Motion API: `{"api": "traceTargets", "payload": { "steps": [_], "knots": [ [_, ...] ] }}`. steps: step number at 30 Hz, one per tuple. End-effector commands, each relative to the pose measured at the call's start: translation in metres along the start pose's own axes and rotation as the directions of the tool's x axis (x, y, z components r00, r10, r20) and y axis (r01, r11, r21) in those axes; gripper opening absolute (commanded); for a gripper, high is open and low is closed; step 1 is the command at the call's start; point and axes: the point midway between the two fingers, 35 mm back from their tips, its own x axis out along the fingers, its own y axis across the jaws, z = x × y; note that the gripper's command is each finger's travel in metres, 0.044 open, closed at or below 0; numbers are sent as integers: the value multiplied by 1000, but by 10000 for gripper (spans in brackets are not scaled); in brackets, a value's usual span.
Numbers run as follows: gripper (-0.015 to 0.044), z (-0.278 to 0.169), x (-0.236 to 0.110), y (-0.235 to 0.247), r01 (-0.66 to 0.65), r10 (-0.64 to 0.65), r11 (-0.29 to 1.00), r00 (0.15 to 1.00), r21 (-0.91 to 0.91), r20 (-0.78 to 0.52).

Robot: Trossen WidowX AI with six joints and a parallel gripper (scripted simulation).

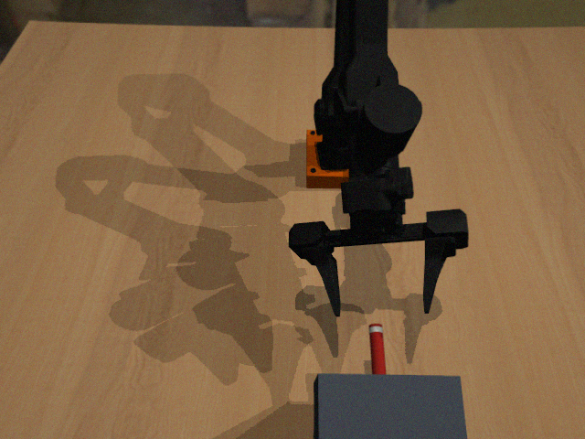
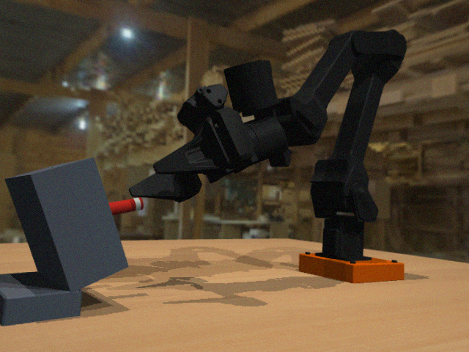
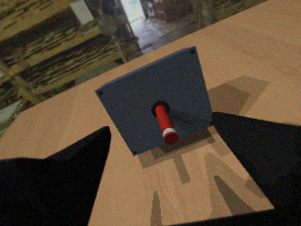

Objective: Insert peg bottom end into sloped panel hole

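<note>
A round red peg (image 1: 377, 351) (image 2: 123, 206) (image 3: 165, 120) with a white band near its outer end sticks out of the hole (image 3: 160, 107) in the sloped blue-grey panel (image 1: 389, 406) (image 2: 77, 223) (image 3: 127, 101). Its inner end is hidden in the hole; how deep it sits cannot be seen. My gripper (image 1: 383, 314) (image 2: 141, 178) (image 3: 161, 123) is wide open and empty. Its fingertips stand back from the peg's outer end, one to each side of it in the wrist view, and touch neither peg nor panel.
The panel stands on a low blue-grey base (image 2: 41, 306) on the wooden table (image 1: 510, 236) (image 2: 264, 325) (image 3: 254, 42). The arm's orange mount (image 1: 325, 181) (image 2: 378, 271) is behind the gripper. Shadows of the arm lie across the table.
</note>
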Motion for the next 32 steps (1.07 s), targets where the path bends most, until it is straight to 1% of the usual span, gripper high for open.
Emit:
{"api": "traceTargets", "payload": {
  "steps": [1, 32],
  "knots": [
    [440, 0, -4, -1, 3, -3, 1000, 1000, 3, 1],
    [440, 2, -24, 1, 1, -1, 1000, 1000, 2, 5]
  ]
}}
